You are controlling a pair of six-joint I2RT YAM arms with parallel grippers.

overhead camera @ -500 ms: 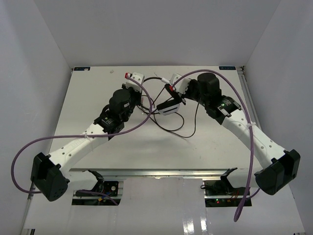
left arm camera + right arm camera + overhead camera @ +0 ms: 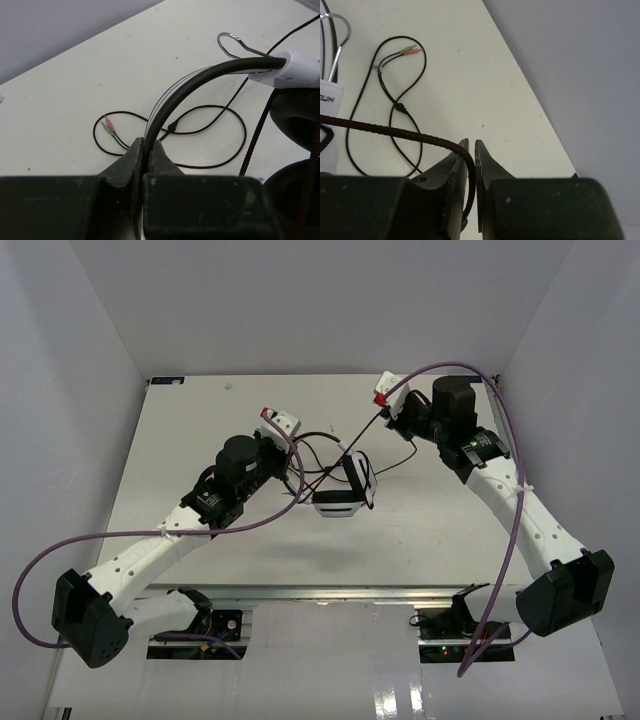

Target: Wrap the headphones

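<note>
The headphones are seen near the middle of the overhead view, held up over the surface and not laid flat on it. In the left wrist view the left tool is pressed together on the black headband, which arches from the lower centre of the frame to the upper right. A black ear pad is seen at the right edge.

In the right wrist view the right tool is pinched on the braided cable, which enters from the left edge and bends down between the fingers. In the overhead view this stretch is drawn as a straight line from the headset towards the upper right of the frame.

The wrapping is judged to be at an early stage. The thin cable lies in loose loops on the surface, and its green and pink plugs rest free at the left of the left wrist view. A turn of cable around the right-hand ear cup can be made out. The part close to the cups is partly hidden, however, so a further turn cannot be ruled out.

Nearly the whole job appears to be left: the length has to be wound around the headset, the slack loops taken up, and the plug end secured.

No container is shown in any view, and nothing is held in one.
</note>
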